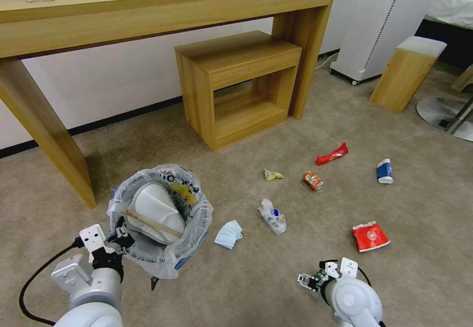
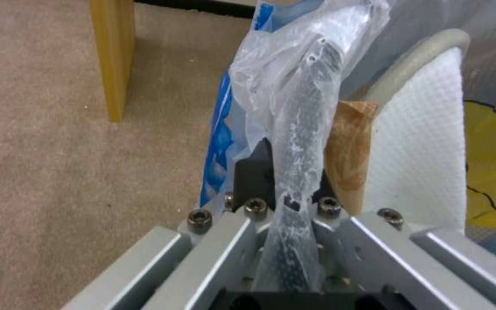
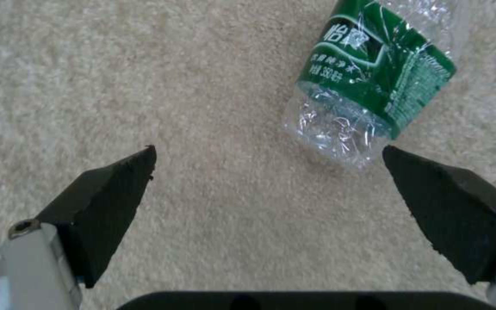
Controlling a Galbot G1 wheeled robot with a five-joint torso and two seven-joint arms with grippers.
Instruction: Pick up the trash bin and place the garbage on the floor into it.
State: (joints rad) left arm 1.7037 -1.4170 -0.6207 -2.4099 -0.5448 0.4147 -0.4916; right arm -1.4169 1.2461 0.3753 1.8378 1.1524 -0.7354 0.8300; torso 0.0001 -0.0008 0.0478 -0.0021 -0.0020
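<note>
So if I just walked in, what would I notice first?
Probably the trash bin at the lower left, stuffed with a white slipper and a wooden stick, with the left gripper pinching its rim. Next, the litter on the carpet: two red wrappers and a crushed can.

The trash bin (image 1: 160,218) stands on the floor (image 1: 276,277) left of the scattered garbage (image 1: 313,180), before the desk (image 1: 148,11).

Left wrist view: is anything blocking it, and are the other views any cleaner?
Left wrist view: bag clamped at the left gripper covers the middle, close and soft. Head view: wide-angle bend, desk edges curve. Right wrist view: carpet and bottle clear.
</note>
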